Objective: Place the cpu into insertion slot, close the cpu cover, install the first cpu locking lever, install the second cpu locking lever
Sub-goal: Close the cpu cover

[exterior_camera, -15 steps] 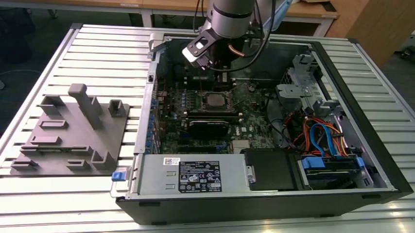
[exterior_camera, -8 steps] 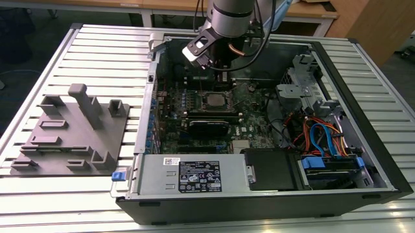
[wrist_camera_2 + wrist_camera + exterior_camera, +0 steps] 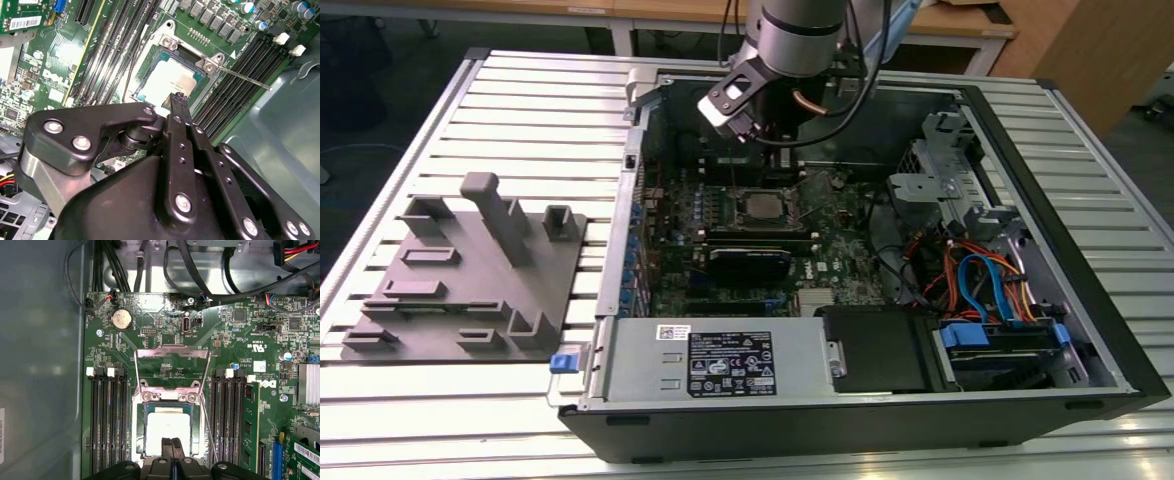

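The gripper (image 3: 172, 442) is nearest in both wrist views. Its two black metal fingers are pressed together with nothing between them, and their tips (image 3: 176, 97) hang over the near edge of the cpu (image 3: 167, 422). Whether they touch it cannot be told. The cpu is a flat square chip with a dull, pale metal top. It lies level inside the insertion slot (image 3: 140, 425), a dark square recess with a thin silvery rim. Judged from this, the placing step is done. A locking lever (image 3: 206, 425), a thin bright wire rod, runs unlatched along one side of the slot, its long axis parallel to the black memory slots (image 3: 107, 425) that flank the slot on either side. The relation that matters is that the cpu cover (image 3: 172, 353) lies straight beyond the cpu from the gripper. It is a thin silvery stamped frame with a large square window. It stands open, hinged at the slot's far edge, and the hinge line runs across the fingers' line. Farther off, the green circuit board (image 3: 235, 340) carries a round shiny coin cell (image 3: 120, 319), with black cables (image 3: 175, 270) looping past it. In the exterior view the gripper (image 3: 754, 138) hangs over the far half of the open computer case (image 3: 1067, 300).
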Controlling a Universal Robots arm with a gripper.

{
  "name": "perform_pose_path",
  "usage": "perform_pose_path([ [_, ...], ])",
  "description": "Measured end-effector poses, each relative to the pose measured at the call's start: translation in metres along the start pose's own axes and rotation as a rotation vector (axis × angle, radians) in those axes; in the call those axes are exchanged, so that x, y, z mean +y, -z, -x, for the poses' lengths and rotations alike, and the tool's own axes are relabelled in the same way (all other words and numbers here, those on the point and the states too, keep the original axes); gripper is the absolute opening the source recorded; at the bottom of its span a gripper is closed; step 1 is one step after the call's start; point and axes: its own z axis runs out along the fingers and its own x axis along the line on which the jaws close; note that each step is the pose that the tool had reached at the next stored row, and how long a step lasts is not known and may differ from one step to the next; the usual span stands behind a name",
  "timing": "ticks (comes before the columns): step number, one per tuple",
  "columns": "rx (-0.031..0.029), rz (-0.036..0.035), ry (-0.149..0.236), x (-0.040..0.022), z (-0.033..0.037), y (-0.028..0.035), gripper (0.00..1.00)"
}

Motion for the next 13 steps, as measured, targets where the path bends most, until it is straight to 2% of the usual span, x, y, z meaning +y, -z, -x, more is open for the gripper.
perform_pose_path([
  [13,0.0,0.0,0.0,0.0003,-0.0001,0.0044,0.1],
])
